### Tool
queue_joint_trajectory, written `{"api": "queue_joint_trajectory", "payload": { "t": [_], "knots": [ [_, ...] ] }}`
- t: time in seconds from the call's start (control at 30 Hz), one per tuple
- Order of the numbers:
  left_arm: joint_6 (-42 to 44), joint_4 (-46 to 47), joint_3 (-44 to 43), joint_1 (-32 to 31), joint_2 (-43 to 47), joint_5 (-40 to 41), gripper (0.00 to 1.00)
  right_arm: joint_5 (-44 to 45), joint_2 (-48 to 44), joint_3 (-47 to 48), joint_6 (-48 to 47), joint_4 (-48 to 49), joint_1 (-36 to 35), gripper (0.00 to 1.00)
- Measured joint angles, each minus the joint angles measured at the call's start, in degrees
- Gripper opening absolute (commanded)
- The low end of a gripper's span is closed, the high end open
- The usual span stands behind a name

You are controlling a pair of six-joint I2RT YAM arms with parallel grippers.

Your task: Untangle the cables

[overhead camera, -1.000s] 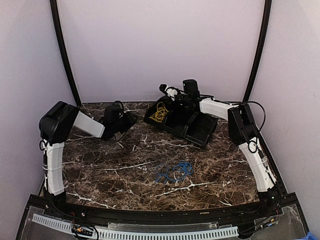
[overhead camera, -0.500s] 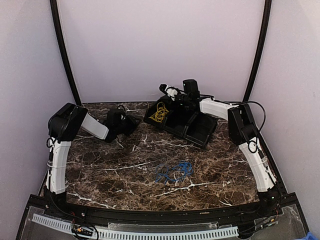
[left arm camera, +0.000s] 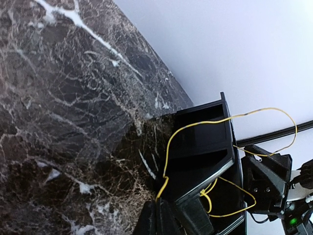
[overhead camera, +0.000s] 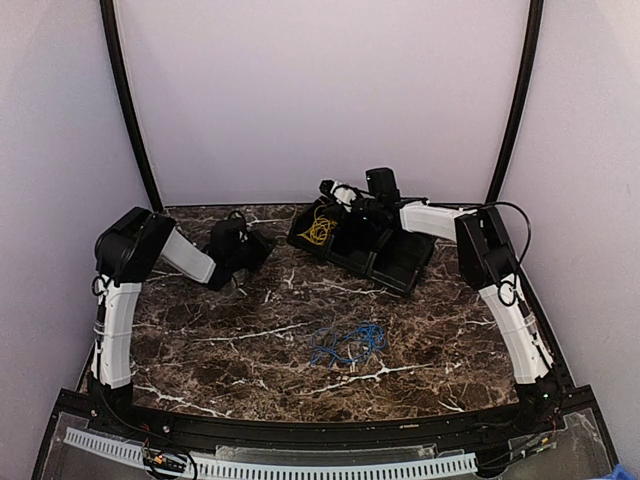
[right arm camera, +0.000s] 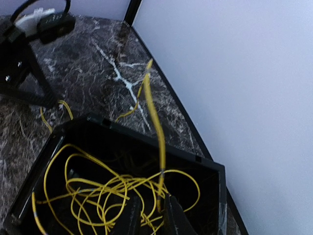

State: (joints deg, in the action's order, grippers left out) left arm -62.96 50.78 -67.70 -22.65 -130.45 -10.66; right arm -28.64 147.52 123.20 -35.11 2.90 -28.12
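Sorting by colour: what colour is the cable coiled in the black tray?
The cable is yellow; the right wrist view shows it best.

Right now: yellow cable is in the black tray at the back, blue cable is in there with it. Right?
Half right. The yellow cable is in the black tray, but the blue cable lies on the marble tabletop, clear of the tray; the top external view shows this.

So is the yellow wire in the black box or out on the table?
Mostly in. The yellow wire lies looped in one end of the black box, but strands trail out over its rim.
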Motion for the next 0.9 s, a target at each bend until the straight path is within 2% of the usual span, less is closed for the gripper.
{"api": "queue_joint_trajectory", "payload": {
  "t": [0.13, 0.4, 0.53, 0.7, 0.9],
  "knots": [
    [4.6, 0.9, 0.7, 0.0, 3.4, 2.1, 0.00, -0.3, -3.9, -4.7, -1.3, -1.8, 0.0, 0.42],
    [15.6, -0.2, -1.8, -1.3, 9.9, 4.7, 0.00, 0.6, -15.0, -14.6, -3.8, -7.8, 0.0, 0.65],
    [22.8, -5.1, -5.4, -3.3, 10.2, 7.5, 0.00, 2.7, -20.9, -19.0, -4.3, -10.7, 0.0, 0.72],
    [32.4, -12.3, -9.9, -6.4, 10.2, 15.3, 0.00, 5.6, -27.5, -24.9, -4.3, -13.8, 0.1, 0.76],
    [37.9, -16.6, -11.0, -7.6, 10.2, 22.7, 0.00, 8.4, -29.4, -27.8, -2.6, -15.9, 0.1, 0.77]
  ]
}}
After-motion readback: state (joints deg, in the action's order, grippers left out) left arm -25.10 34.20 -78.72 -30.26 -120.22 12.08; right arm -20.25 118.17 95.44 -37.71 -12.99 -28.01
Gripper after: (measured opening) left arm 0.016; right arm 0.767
